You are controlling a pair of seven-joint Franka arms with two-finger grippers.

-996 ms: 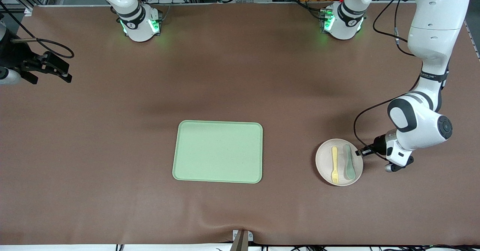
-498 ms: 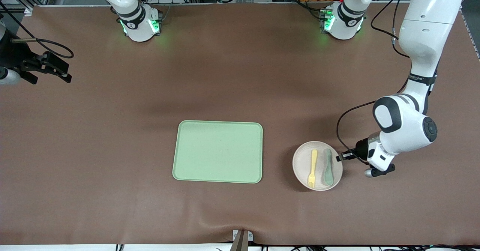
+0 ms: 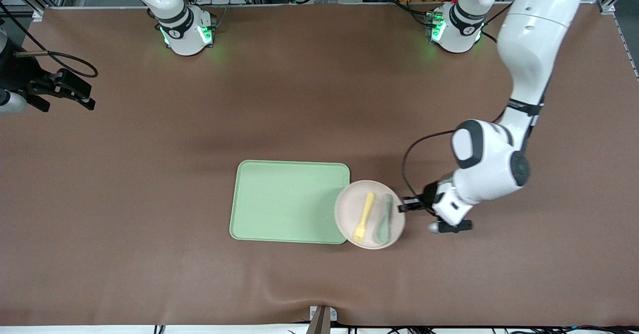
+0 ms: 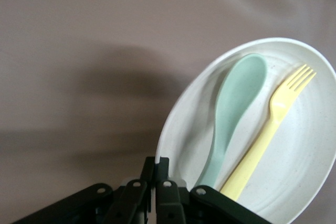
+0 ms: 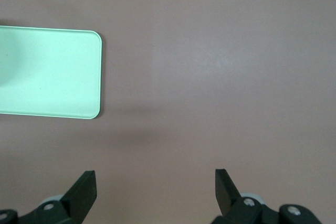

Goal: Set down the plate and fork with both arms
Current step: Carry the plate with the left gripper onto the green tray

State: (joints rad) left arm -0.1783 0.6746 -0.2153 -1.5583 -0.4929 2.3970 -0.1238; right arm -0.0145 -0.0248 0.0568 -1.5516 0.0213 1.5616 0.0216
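Item: plate [image 3: 369, 214], carrying fork [image 3: 364, 216] and spoon [image 3: 384, 218], pinched at its rim by my left gripper [image 3: 405, 207]. Since a second ago I have carried it from the frame's right to overlap the tray [image 3: 279, 201] edge, so placement looks close. My right gripper [image 3: 70, 94] waits at upper left, fingers wide.

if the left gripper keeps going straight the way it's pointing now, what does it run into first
The left gripper is shut on the plate rim, pointing toward the green tray. The plate's leading edge already overlaps the tray's edge, so the tray likely comes first; whether the plate clears its rim is unclear.
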